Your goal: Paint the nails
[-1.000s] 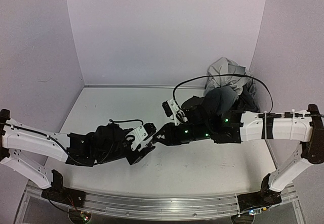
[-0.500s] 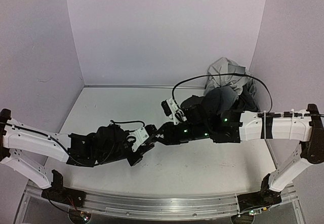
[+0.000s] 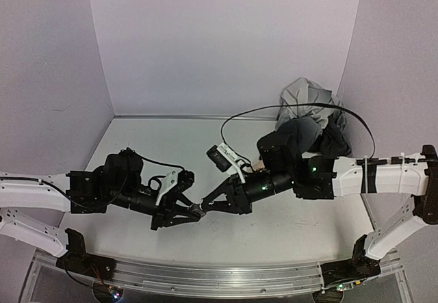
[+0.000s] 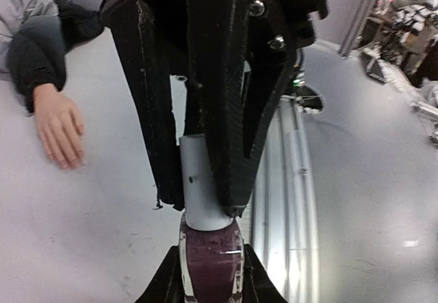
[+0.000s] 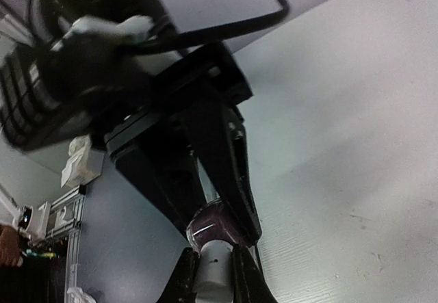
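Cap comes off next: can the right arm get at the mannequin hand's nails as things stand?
Probably not yet. The right gripper is shut on the white cap, still on the bottle in the left gripper. The table towards the mannequin hand looks bare.

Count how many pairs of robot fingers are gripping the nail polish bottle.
2. The left fingers hold the bottle at its glass body; the right fingers clamp its white cap.

Overhead view was evenly lit, soft shadows, a bit grainy. Wrist views were fisheye-bent at edges; small highlight on dark maroon glass bottle; white cylindrical cap blurred close-up.
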